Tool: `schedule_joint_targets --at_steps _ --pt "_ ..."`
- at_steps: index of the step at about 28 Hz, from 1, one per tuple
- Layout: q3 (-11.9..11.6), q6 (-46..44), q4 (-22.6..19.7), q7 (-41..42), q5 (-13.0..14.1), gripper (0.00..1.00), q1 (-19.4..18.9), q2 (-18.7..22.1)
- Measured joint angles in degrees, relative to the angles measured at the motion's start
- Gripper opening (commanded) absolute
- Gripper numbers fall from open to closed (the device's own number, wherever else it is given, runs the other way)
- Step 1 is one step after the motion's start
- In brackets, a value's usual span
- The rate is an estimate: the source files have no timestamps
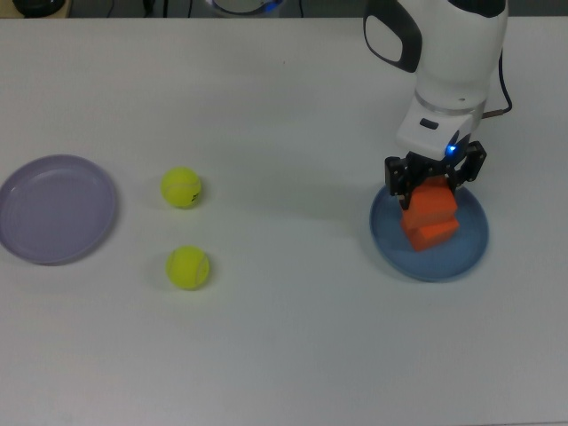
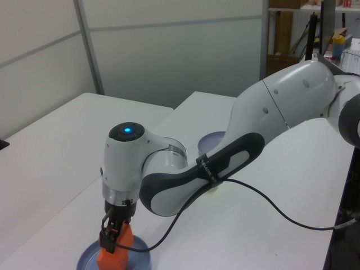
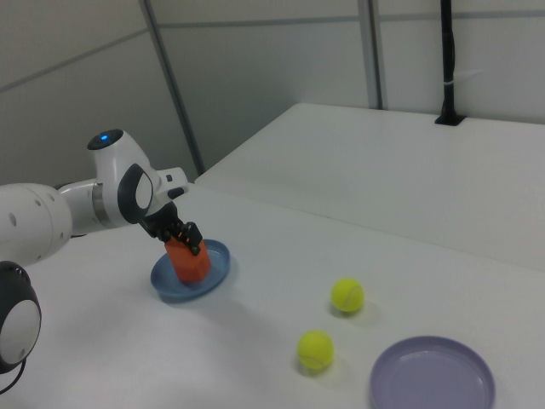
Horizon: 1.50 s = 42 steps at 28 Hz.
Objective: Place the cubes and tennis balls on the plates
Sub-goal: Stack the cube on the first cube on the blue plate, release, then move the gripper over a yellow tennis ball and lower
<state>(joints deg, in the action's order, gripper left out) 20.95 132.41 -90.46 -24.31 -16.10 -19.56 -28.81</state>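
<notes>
Top view shows my fingers (image 1: pixel 435 182) around the upper orange cube (image 1: pixel 432 202), which sits on the lower orange cube (image 1: pixel 432 233) inside the blue plate (image 1: pixel 468 257) at the top view's right. Both cubes look stacked and slightly askew. To finish this step well, I judge I should make sure the upper cube rests fully on the one beneath, part my fingers gently, and rise straight up so the stack does not tip off the plate. Two tennis balls, the far one (image 1: pixel 181 187) and the near one (image 1: pixel 188 267), lie on the bare tabletop (image 1: pixel 293 337), well apart from the lavender plate (image 1: pixel 55 209) at the top view's left; those remain to be moved.
</notes>
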Motion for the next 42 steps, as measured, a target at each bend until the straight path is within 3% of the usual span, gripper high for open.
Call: schedule_joint_targets --at_steps 5,10,16,21,22,27,29,35,42 --pt "0.12 -0.01 0.54 -0.82 0.5 1.0 0.08 0.76" --pt "0.12 -2.73 2.35 -0.63 5.63 1.0 1.09 5.1" --pt "-0.69 -15.26 3.51 4.39 12.71 1.0 5.69 14.18" --pt "-6.99 -20.27 2.83 8.66 16.26 1.0 8.86 18.29" --pt "-9.42 -20.64 2.57 9.64 16.7 1.0 9.18 18.51" --pt "-17.04 -20.78 0.06 13.12 17.19 1.0 10.09 18.11" --pt "-19.09 -20.77 -1.33 14.88 17.56 1.0 10.41 17.82" --pt "-23.65 -20.76 -5.85 19.67 20.22 1.0 10.51 17.3" --pt "-26.5 -15.0 -12.52 22.86 22.34 1.0 10.54 17.17"
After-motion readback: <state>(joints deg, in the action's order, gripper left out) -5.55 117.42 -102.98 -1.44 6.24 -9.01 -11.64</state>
